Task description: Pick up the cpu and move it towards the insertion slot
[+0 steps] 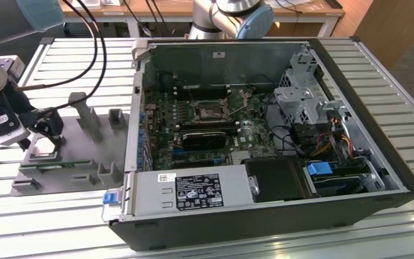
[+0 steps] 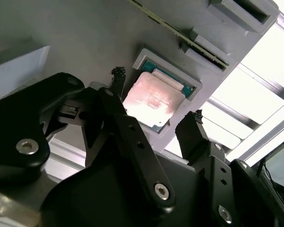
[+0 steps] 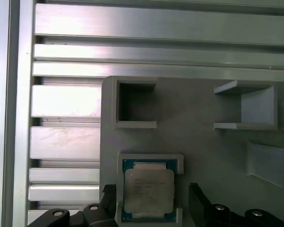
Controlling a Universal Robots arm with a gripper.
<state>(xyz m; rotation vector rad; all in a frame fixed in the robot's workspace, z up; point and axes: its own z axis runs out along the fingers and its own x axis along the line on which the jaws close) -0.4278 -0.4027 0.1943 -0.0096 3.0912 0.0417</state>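
gripper (image 2: 155,94) low over cpu (image 2: 154,101) | jaws apart, one on either side of it | cpu flat in a square recess of the grey holder (image 1: 84,156), on the counter (image 1: 398,81) at the exterior view's left | slot (image 1: 209,111) on the board inside the open case (image 1: 264,216), well apart from cpu

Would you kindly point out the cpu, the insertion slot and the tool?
cpu (image 3: 148,191), first wrist view, centre of its metal top.
insertion slot (image 1: 208,111), exterior view, its dark centre.
tool (image 2: 156,93), second wrist view, midway between its fingertips.
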